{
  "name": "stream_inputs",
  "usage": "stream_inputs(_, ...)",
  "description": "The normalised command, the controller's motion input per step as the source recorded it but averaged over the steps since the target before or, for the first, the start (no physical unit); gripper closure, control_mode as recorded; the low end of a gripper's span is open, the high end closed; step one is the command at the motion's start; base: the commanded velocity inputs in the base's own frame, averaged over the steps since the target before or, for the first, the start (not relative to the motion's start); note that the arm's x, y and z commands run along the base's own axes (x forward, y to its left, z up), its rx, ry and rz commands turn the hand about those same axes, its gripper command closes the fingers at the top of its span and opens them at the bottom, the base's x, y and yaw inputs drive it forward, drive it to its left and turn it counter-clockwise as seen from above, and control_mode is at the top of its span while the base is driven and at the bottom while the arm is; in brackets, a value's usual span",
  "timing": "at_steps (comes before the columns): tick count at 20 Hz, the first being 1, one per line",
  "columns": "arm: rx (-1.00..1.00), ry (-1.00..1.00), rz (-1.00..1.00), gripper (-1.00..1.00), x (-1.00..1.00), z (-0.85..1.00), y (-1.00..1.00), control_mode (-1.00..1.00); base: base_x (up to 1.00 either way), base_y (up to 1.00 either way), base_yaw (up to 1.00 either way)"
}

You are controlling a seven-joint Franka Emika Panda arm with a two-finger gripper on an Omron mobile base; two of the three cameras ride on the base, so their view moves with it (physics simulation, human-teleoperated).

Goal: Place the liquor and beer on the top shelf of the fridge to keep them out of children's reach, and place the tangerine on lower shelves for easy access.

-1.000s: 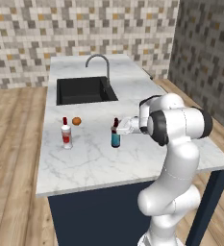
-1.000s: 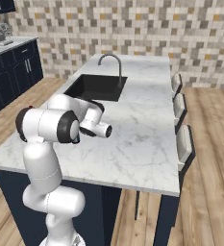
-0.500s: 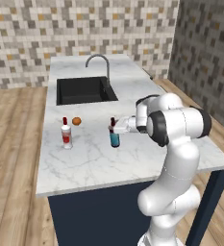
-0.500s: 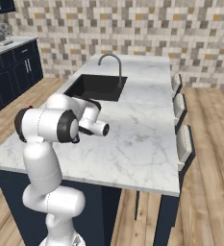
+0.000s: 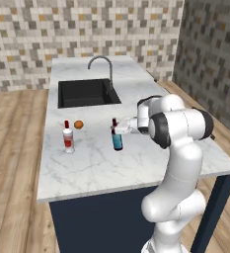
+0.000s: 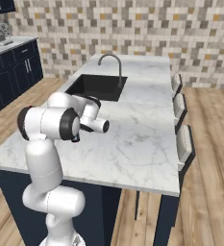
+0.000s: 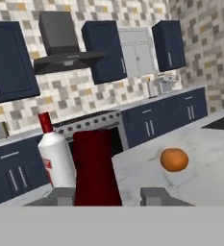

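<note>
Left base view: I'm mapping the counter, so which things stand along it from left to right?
liquor → tangerine → beer → claw, at the beer's neck

beer [image 7: 95, 166] upright between hand [image 7: 114, 196] fingertips | liquor [image 7: 57, 161] just behind-left | tangerine [image 7: 174, 159] right on counter [image 7: 205, 158]

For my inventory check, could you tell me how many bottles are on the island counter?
2: the liquor stands near the counter's left edge beside the tangerine; the beer stands mid-counter, between the fingers.
</note>
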Motion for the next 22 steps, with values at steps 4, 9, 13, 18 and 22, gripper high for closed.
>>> stream_inputs(4, 0.00, 0.00, 0.00, 1.00, 0.13, 0.00, 0.00, -1.00, 0.00, 0.00, 0.00)
stream_inputs(9, 0.00, 0.00, 0.00, 1.00, -0.04, 0.01, 0.00, -1.00, 0.00, 0.00, 0.00)
stream_inputs(13, 0.00, 0.00, 0.00, 1.00, -0.42, 0.50, 0.00, -1.00, 0.00, 0.00, 0.00)
stream_inputs(18, 0.00, -0.06, 0.00, 1.00, -0.68, 0.98, 0.00, -1.00, 0.00, 0.00, 0.00)
stream_inputs(22, 0.00, -0.07, 0.00, 1.00, -0.75, 1.00, 0.00, -1.00, 0.00, 0.00, 0.00)
